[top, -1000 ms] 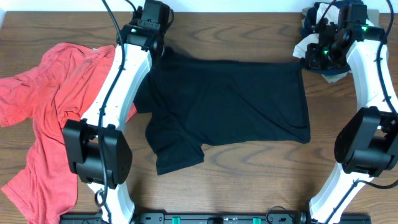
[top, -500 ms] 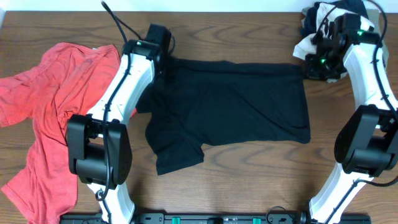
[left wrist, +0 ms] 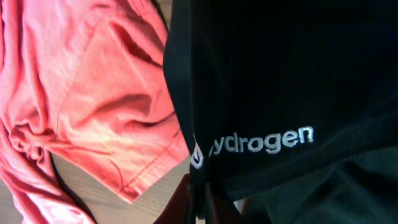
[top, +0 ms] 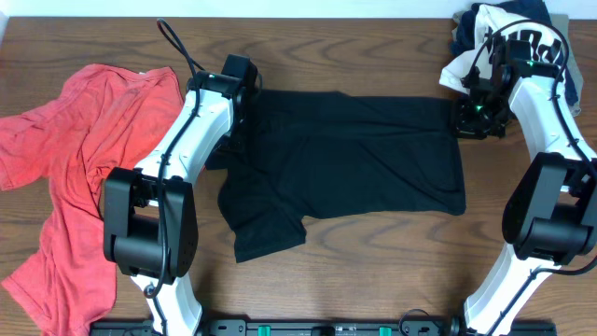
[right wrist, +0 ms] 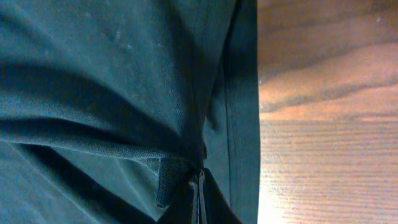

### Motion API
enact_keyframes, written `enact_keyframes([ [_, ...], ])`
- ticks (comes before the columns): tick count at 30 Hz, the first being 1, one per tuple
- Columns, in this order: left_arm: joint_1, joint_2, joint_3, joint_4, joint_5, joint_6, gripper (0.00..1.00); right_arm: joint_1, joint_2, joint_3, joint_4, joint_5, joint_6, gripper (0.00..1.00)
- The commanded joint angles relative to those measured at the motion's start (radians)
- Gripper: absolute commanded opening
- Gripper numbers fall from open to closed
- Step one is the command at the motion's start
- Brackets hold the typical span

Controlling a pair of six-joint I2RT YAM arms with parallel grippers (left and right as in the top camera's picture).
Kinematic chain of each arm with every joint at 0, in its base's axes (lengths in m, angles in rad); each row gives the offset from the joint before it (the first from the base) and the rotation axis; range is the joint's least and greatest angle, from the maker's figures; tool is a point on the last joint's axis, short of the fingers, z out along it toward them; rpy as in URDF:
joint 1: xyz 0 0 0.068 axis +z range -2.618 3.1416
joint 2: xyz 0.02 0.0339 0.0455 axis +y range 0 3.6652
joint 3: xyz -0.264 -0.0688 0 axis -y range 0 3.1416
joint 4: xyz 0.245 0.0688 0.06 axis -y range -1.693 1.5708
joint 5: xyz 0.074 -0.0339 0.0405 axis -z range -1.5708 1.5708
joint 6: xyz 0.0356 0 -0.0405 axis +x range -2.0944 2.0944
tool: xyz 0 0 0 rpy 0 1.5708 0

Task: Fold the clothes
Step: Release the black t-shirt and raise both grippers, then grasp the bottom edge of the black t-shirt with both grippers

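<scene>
Black T-shirt lies spread mid-desk, its far corners pinched by the left hand and right hand, both clamped tight on fabric; a coral-red T-shirt sprawls just beside it, leftward.

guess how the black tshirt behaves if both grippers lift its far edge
Likely floppy: the black T-shirt lies creased and bunches where the left gripper and right gripper pinch it. Probably light, thin knit. Held only at two corners, its middle would probably sag.
</scene>
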Motion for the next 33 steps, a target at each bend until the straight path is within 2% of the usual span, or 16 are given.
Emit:
enact_keyframes([
  [1, 0.004, -0.010, -0.004, -0.021, 0.028, -0.032, 0.06, -0.006, 0.006, -0.007, -0.015, 0.013, 0.015, 0.01],
  [7, 0.004, -0.010, -0.004, -0.043, 0.105, -0.031, 0.06, -0.006, 0.006, -0.012, -0.018, 0.017, 0.024, 0.03],
  [9, 0.004, -0.010, -0.004, -0.051, 0.137, -0.031, 0.16, -0.006, 0.006, -0.012, -0.018, 0.017, 0.024, 0.11],
  [10, 0.004, -0.010, -0.004, -0.055, 0.156, -0.031, 0.24, -0.006, 0.006, -0.012, -0.019, 0.017, 0.024, 0.13],
  [11, 0.004, -0.010, -0.004, -0.059, 0.169, -0.031, 0.42, -0.006, 0.006, -0.012, -0.019, 0.016, 0.024, 0.18],
  [13, 0.004, -0.010, -0.004, -0.060, 0.171, -0.030, 0.87, -0.006, 0.005, -0.011, -0.019, 0.016, 0.024, 0.29],
  [14, 0.006, -0.011, -0.002, -0.051, 0.166, -0.020, 0.98, -0.006, 0.005, -0.008, -0.021, 0.016, 0.024, 0.33],
  [17, 0.025, -0.012, 0.055, -0.053, 0.150, -0.016, 0.98, -0.007, -0.011, 0.013, -0.037, -0.006, 0.025, 0.38],
  [20, 0.050, -0.032, 0.188, -0.114, 0.150, -0.017, 0.98, -0.007, -0.080, 0.026, -0.041, -0.021, 0.037, 0.44],
  [25, 0.064, -0.127, 0.385, -0.202, 0.151, -0.057, 0.98, -0.007, -0.303, 0.026, -0.117, -0.002, 0.040, 0.62],
  [27, 0.055, -0.189, 0.400, -0.207, 0.158, -0.094, 0.98, -0.005, -0.401, 0.024, -0.170, 0.026, 0.048, 0.66],
  [33, 0.033, -0.300, 0.342, -0.325, 0.176, -0.234, 0.98, -0.001, -0.647, -0.081, -0.247, 0.100, 0.153, 0.66],
])
